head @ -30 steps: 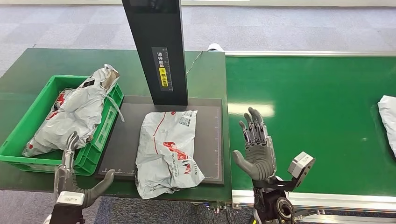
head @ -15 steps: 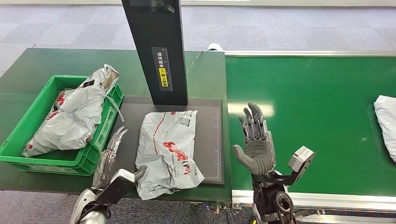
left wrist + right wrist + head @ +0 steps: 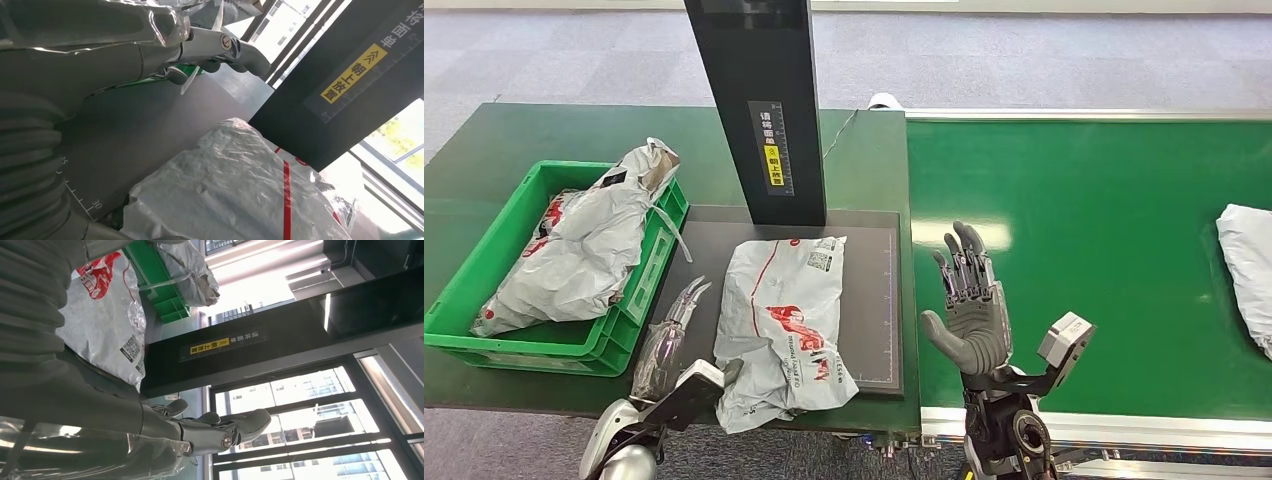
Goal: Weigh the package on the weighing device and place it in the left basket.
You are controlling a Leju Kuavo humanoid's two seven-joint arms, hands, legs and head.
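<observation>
A white plastic package (image 3: 784, 325) with red print lies on the dark weighing plate (image 3: 876, 300), under the black scanner column (image 3: 762, 110); the same package (image 3: 235, 195) lies close in the left wrist view and the package (image 3: 107, 315) appears in the right wrist view. My left hand (image 3: 672, 335) is open, flat over the plate's left side beside the package, its thumb at the package's near left corner. My right hand (image 3: 966, 305) is open, fingers spread, over the green belt just right of the plate. The green basket (image 3: 484, 270) at left holds other white packages (image 3: 584, 240).
Another white package (image 3: 1246, 270) lies at the right edge of the green conveyor belt (image 3: 1104, 220). The green table (image 3: 554, 135) stretches behind the basket. Grey carpet floor lies beyond the table.
My left hand swung from the basket's front corner to the plate's left side and reached the package's edge. My right hand barely moved. The far-right package slid slightly left on the belt.
</observation>
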